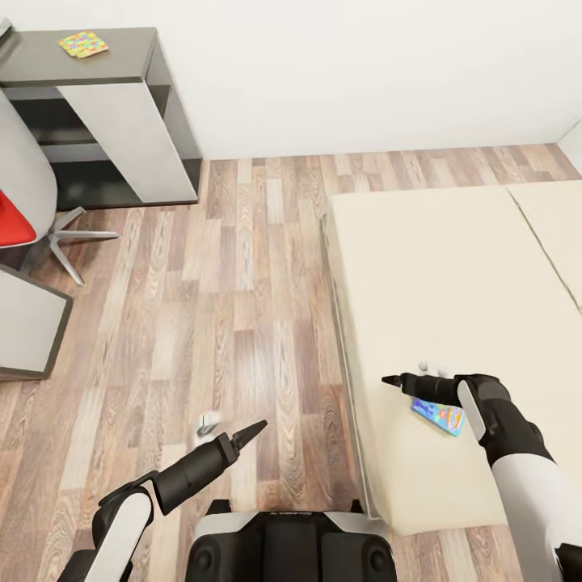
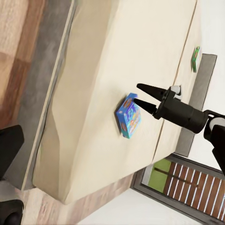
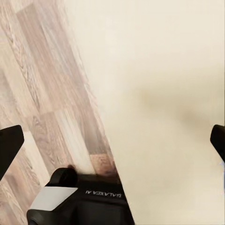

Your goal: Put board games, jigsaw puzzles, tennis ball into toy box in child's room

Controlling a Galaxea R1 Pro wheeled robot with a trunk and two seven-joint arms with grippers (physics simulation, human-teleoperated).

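Hovering over the bed [image 1: 436,275], the right gripper [image 2: 146,96] has its fingers spread just beside the blue board game [image 2: 128,115], not gripping it; a jigsaw puzzle [image 1: 83,44] lies on the table [image 1: 121,56], so I'd say most packing remains

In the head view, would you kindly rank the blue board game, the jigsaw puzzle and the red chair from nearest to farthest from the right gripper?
1. Blue board game, on the bed just beneath the right gripper.
2. Red chair, far left, across the floor.
3. Jigsaw puzzle, on the dark desk wing, far upper left.
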